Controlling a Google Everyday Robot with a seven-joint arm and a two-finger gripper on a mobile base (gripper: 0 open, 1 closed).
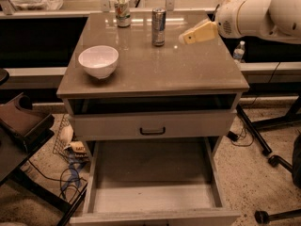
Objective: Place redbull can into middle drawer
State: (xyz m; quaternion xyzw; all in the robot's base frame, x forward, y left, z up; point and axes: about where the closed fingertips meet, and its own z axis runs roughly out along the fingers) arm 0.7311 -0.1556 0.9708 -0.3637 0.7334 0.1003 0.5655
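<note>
The redbull can (158, 26), tall, slim, silver and blue, stands upright at the back middle of the cabinet top (188, 74). My gripper (186, 37) with its pale yellow tip hovers well above the top, a short way to the right of the can and not touching it. It holds nothing. The white arm reaches in from the right edge. The middle drawer (150, 199) is pulled out wide open at the bottom front, its pale floor bare. Above it sits a closed drawer front with a black bar handle (152, 131).
A white bowl (98, 61) stands on the left of the top. A shorter green-white-red can (122, 11) stands at the back left. A water bottle (239, 51) sits behind the cabinet's right side. A chair (23, 126) and cables are on the left, stand legs (263, 145) on the right.
</note>
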